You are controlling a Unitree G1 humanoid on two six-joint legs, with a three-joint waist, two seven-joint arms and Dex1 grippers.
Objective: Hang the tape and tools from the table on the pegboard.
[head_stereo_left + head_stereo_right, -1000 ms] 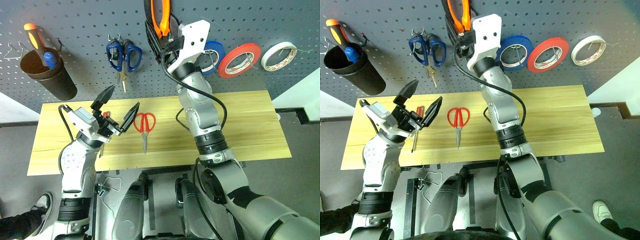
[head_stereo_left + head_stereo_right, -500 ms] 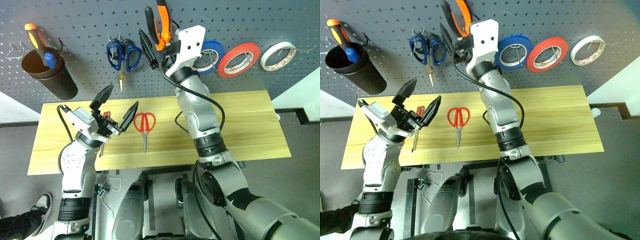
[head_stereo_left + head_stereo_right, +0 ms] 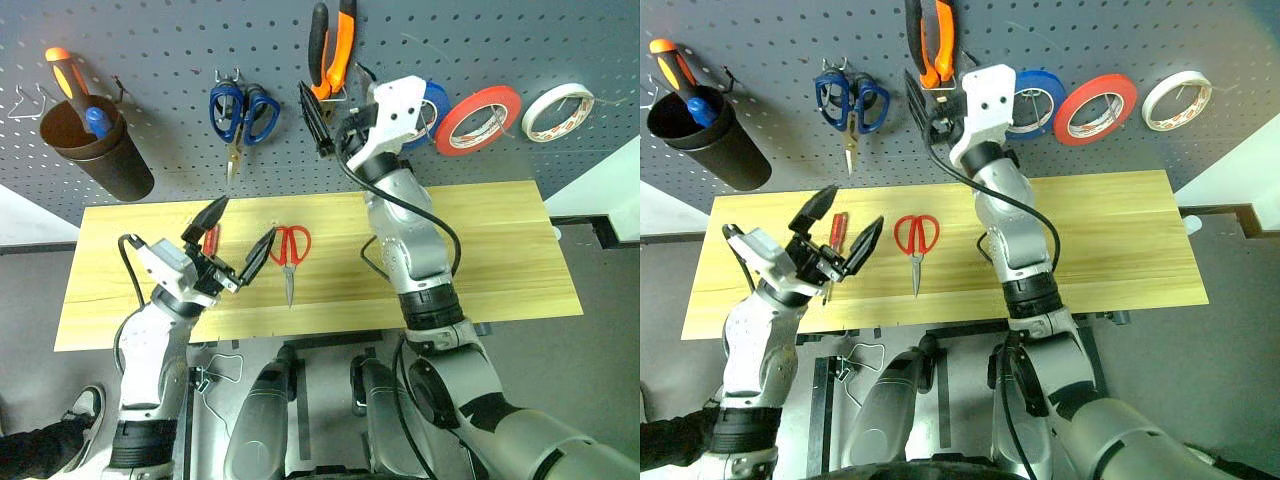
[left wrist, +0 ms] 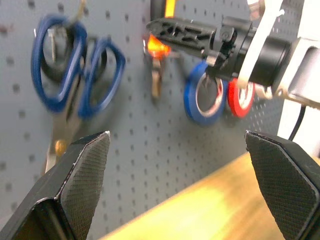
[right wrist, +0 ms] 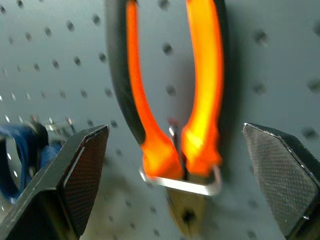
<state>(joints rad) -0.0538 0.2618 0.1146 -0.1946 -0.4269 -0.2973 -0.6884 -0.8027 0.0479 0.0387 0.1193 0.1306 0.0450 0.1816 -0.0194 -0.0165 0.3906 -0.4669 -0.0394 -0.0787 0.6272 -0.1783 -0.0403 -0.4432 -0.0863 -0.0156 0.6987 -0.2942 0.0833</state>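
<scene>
Against the pegboard (image 3: 150,40) the pliers (image 3: 330,45) hang beside the wide-open right pincer (image 3: 322,118), while stiff, light red scissors (image 3: 289,250) on the table (image 3: 490,250) look best pinched at the loops by the wide-open left pincer (image 3: 238,240).

Plenty of bare table (image 3: 490,250) on the right half, nothing lying there. Left half more cramped: red-handled scissors (image 3: 289,250) and screwdriver (image 3: 210,240) close together. Pegboard (image 3: 150,40) top row crowded: cup (image 3: 100,150), blue scissors (image 3: 240,115), pliers (image 3: 330,45), three tape rolls. Open pegboard between cup and blue scissors.
</scene>
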